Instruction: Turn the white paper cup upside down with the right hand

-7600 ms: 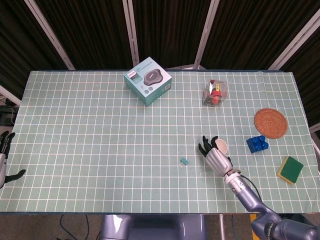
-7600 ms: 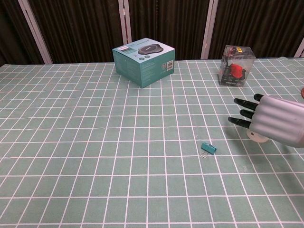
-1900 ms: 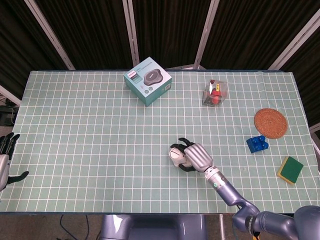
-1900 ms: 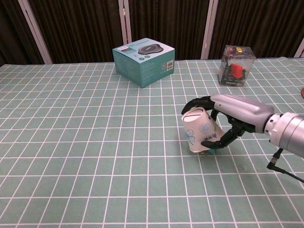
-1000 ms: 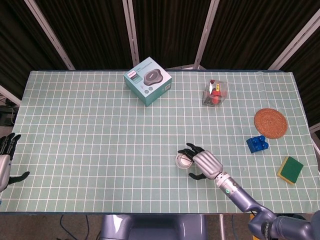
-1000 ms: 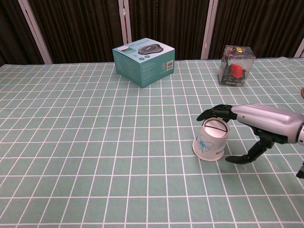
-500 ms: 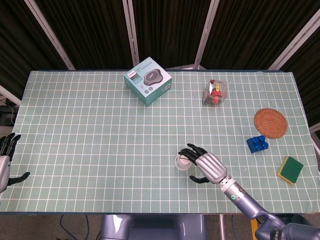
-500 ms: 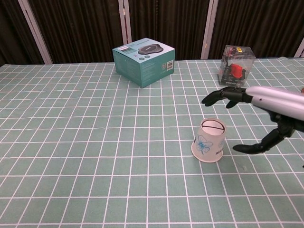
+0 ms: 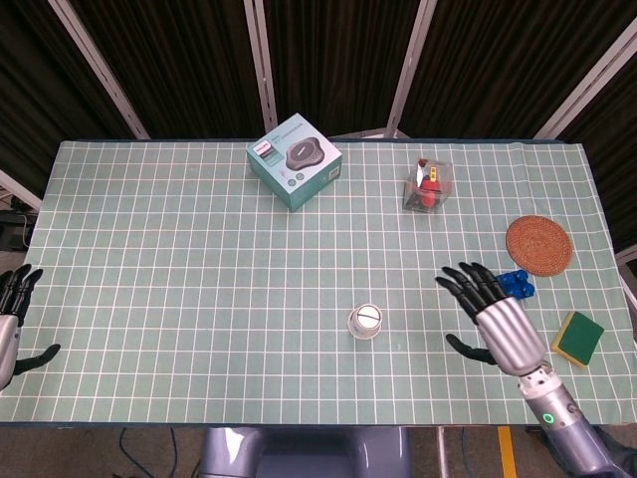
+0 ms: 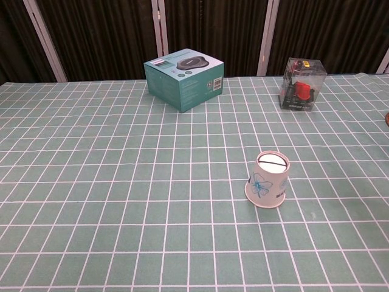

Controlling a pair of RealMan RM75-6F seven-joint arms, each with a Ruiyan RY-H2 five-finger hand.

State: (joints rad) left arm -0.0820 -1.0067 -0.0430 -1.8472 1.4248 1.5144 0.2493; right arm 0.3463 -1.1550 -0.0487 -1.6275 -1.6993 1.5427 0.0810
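The right hand (image 9: pixel 501 326) hangs over the green checked tablecloth (image 9: pixel 179 259) at the near right of the table, fingers spread wide apart and thumb out to the side, holding nothing and touching nothing. It shows only in the head view; the chest view does not catch it. Its fingertips point to the left of the blue toy brick (image 9: pixel 515 285), which lies just beside the fingers, and the green and yellow sponge (image 9: pixel 577 338) sits near its right side.

The white paper cup (image 9: pixel 364 321) stands upside down on the cloth, wide rim down and flat base up, near the middle of the table's front half. In the chest view the cup (image 10: pixel 268 179) shows a blue flower print on its side and appears to lean slightly. It is well apart from the right hand, off to that hand's left, with bare cloth between them.

The left hand (image 9: pixel 10 324) is at the far left edge of the head view, just off the table's side, with fingers apart and nothing in them.

Farther back sit a teal box (image 9: pixel 294 159), a clear box of red items (image 9: pixel 428 185) and a round woven coaster (image 9: pixel 538 244).
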